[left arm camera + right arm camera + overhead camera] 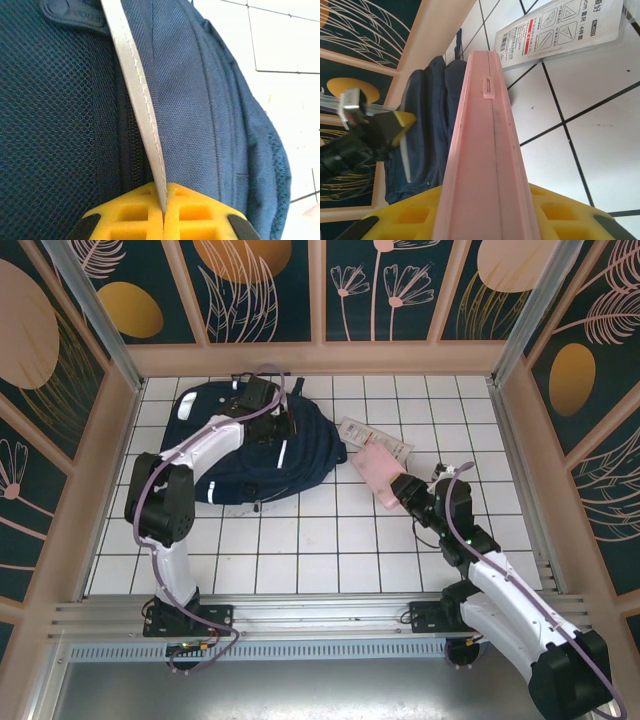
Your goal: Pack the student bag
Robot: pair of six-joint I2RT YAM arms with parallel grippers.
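The student bag (240,465), a large navy backpack, lies flat at the back left of the tiled table. My left gripper (283,425) is over its right side. In the left wrist view its yellow jaws (165,210) are shut on a grey-white stripe (140,100) of the bag (210,110), beside a dark zipper line. My right gripper (402,490) is at centre right, shut on a flat pink case (375,470). In the right wrist view the pink case (485,150) runs up from between the jaws (487,220) toward the bag (430,120).
A flat packaged item with a white printed card (375,437) lies just beyond the pink case, also seen as the card (555,30). Patterned walls close in the back and both sides. White tiles lie open in front of the bag.
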